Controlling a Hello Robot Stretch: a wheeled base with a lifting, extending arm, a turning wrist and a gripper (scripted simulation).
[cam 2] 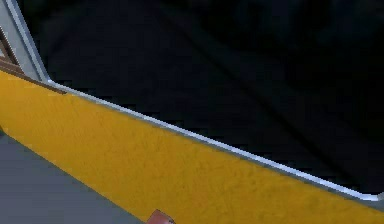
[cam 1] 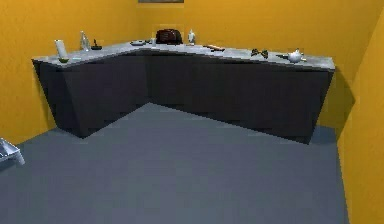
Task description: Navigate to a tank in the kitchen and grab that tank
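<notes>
Tank: not picked out with certainty. Judged to be one of the small items on top of the counter (cam 1: 240, 95), which lies well ahead across the room in the forward view.

Counter: L-shaped, with dark fronts and a pale top, set into a corner of the orange walls (cam 1: 30, 25).

Items on the top, left to right:
- white upright roll (cam 1: 62, 48)
- slim pale bottle (cam 1: 84, 40)
- small dark item (cam 1: 96, 45) just beside the bottle
- low pale item (cam 1: 138, 43)
- reddish-brown boxy item (cam 1: 168, 36) at the inner corner; it is the bulkiest piece and the likeliest candidate, but too small to confirm
- small white item (cam 1: 191, 37)
- flat item (cam 1: 213, 46)
- low dark item (cam 1: 259, 52)
- white rounded vessel (cam 1: 294, 56) near the right end

Floor (cam 1: 190, 170): grey and bare between the robot and the counter. A pale grey object (cam 1: 8, 152) sits at the forward view's lower left edge.

Arm side view, left to right: a pale frame (cam 2: 22, 45) around a dark pane (cam 2: 220, 70), with orange wall (cam 2: 120, 150) beneath. A small reddish-brown thing (cam 2: 160, 217) sits at the bottom edge.

Governing relation: the candidate lies straight ahead and well apart, while the arm's reaching side faces the wall. By this reading, the next move is to drive forward, then turn so the arm side faces the counter. The candidate's long axis cannot be told.

Condition of the gripper: cannot be told.
</notes>
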